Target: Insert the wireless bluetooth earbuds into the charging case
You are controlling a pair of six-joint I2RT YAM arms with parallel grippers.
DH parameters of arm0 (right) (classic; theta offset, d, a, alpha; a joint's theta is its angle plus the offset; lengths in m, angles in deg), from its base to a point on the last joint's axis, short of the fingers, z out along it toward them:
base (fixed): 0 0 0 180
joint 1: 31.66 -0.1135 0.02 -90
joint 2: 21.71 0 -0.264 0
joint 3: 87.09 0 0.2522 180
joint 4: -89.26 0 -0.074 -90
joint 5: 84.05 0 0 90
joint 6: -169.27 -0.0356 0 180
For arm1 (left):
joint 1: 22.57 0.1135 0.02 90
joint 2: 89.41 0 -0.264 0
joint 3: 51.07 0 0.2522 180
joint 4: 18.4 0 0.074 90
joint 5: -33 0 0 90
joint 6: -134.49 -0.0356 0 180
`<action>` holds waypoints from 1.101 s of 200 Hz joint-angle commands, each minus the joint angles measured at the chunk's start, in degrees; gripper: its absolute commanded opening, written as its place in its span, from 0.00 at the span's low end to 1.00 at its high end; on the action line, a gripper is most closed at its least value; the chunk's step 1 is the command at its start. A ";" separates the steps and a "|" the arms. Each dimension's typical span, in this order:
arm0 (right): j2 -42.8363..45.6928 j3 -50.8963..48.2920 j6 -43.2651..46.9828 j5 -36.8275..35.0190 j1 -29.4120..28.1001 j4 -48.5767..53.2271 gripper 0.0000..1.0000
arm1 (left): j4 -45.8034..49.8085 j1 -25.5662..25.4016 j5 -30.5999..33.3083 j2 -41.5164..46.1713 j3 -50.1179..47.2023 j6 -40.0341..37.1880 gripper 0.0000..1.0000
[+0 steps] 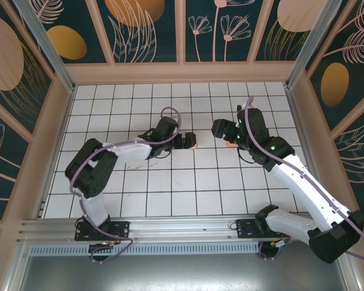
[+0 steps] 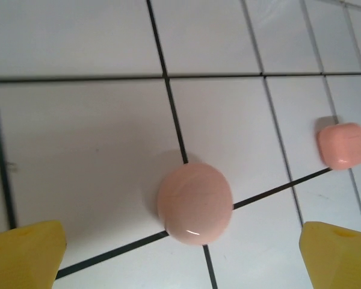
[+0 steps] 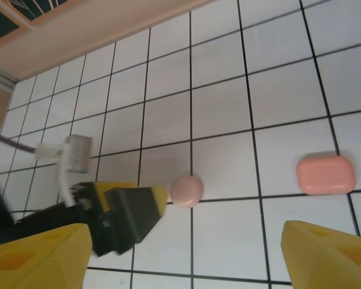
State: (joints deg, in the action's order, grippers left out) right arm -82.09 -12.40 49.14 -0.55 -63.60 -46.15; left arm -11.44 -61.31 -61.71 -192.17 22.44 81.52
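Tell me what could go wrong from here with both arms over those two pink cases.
The pale pink case is smooth and round; the wide-open left jaws might squeeze it out sideways when closing. The left jaws sit close beside it in the right wrist view, so the arms could bump. Both it and the coral case look shut, so nothing can go in.

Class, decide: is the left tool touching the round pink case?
Apart. Left wrist view: bare tile separates the round pink case from both fingertips of the left tool.
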 commanded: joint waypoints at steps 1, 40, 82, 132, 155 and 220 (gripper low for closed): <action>0.61 3.29 2.01 -3.09 0.30 0.82 0.87 | 3.60 0.16 6.20 9.53 -0.22 -5.40 0.99; 0.39 2.65 4.76 -11.04 2.68 -2.45 0.93 | 1.94 0.21 12.49 23.48 -3.44 -12.07 0.99; -1.53 -3.24 6.14 -19.13 8.25 -11.10 0.99 | -11.97 0.20 25.37 41.93 -18.26 -24.57 0.99; -3.85 -13.60 9.88 -19.85 16.26 -26.37 0.99 | -24.08 2.83 35.46 59.54 -33.65 -41.72 0.99; -6.66 -15.84 10.18 -18.04 20.01 -29.20 0.99 | -27.00 8.82 34.47 64.24 -39.47 -42.26 0.99; -11.95 -22.46 13.19 -19.35 24.03 -41.57 0.99 | -38.81 23.10 31.55 55.56 -49.62 -36.35 0.99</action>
State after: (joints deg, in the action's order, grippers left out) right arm -93.35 -32.22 59.92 -18.04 -39.89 -78.67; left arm -41.72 -40.52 -28.68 -131.74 -24.80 43.69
